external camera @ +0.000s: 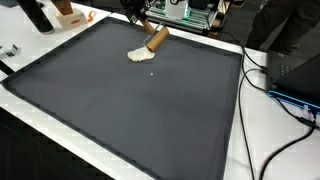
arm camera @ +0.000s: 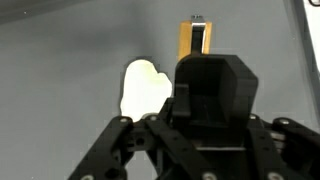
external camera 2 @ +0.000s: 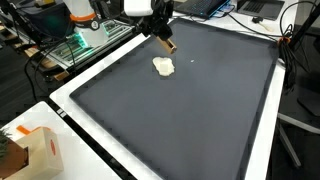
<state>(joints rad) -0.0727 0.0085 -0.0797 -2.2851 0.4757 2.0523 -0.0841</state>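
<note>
A brown, wooden-looking cylinder [external camera: 157,39] hangs tilted from my gripper [external camera: 138,18] at the far edge of a dark grey mat [external camera: 130,110]. Its lower end is right beside a small cream-white lump [external camera: 139,55] lying on the mat. Both exterior views show this: the gripper [external camera 2: 158,25], the brown piece [external camera 2: 167,44] and the cream lump [external camera 2: 163,67]. In the wrist view my gripper [arm camera: 213,100] fills the lower frame. The cream lump [arm camera: 143,88] lies to its left and an orange-brown strip [arm camera: 190,40] shows beyond it. The fingers appear shut on the brown piece.
The mat lies on a white table [external camera: 235,140]. Cables [external camera: 285,95] and a dark laptop run along one side. Electronics with a green glow [external camera 2: 85,40] stand behind the mat. A cardboard box [external camera 2: 40,150] sits at a table corner, and an orange item [external camera: 68,12] beside it.
</note>
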